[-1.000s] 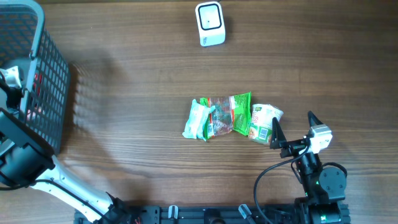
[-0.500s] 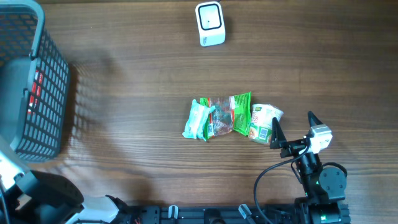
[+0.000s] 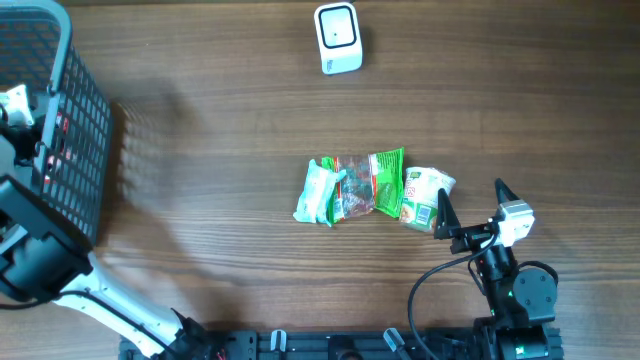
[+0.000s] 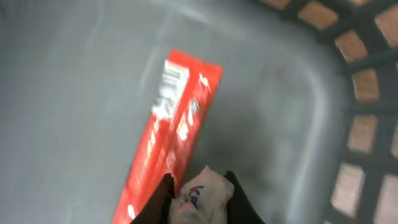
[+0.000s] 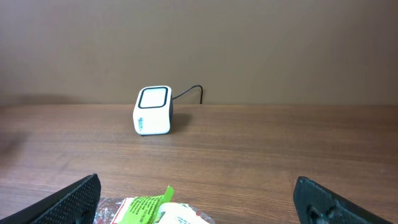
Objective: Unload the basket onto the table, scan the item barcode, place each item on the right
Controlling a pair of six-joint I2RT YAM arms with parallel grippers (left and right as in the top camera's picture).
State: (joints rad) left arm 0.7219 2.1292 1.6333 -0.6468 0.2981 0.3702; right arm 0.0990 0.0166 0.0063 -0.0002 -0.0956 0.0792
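Note:
Inside the grey basket (image 4: 292,93), my left gripper (image 4: 199,183) is shut on a small white packet with blue writing (image 4: 204,194). A red box (image 4: 177,124) lies on the basket floor just beyond it. From overhead the left arm (image 3: 30,230) reaches over the basket (image 3: 90,110). The white barcode scanner (image 3: 337,38) stands at the far middle of the table, also in the right wrist view as scanner (image 5: 153,110). My right gripper (image 3: 470,192) rests open at the near right with nothing between its fingers.
A row of snacks lies mid-table: a white-green one (image 3: 318,192), a clear red-brown one (image 3: 352,188), a green one (image 3: 387,183) and a pale noodle cup (image 3: 428,196) just ahead of the right gripper. The scanner's cable runs toward the wall.
Half a second ago the left arm was drawn back toward the near left corner; now it is over the basket again. The right arm and the packets have not moved.

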